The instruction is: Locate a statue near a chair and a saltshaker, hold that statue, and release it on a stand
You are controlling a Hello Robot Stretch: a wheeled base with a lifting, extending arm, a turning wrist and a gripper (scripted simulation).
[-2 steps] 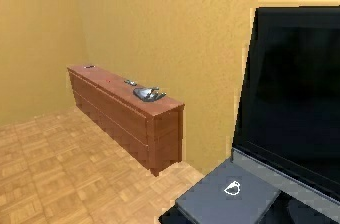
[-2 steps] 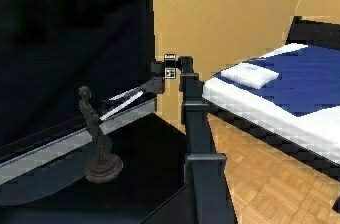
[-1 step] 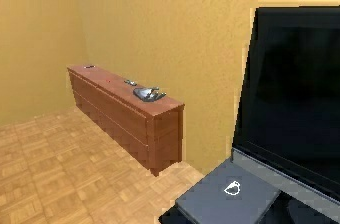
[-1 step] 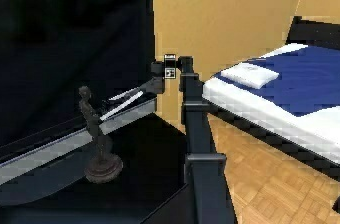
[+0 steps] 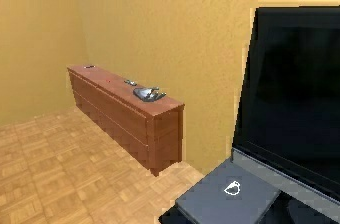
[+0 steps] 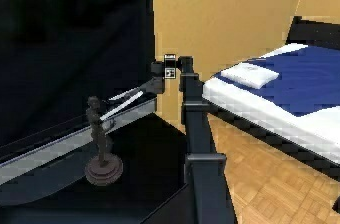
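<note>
A dark brown statue of a standing figure on a round base rests upright on a black stand, just in front of a large black TV screen. The arm rises from the arm side view's bottom edge. Its gripper reaches left, with thin fingers ending at the statue's upper body. The statue stands on the stand's top at the gripper's far end, so I cannot tell whether the gripper holds anything.
A bed with a blue cover and a white pillow fills the arm side view's right, over wood floor. In the forward view a wooden dresser bearing a metal bowl lines the yellow wall. The TV is at right, a grey flat box below it.
</note>
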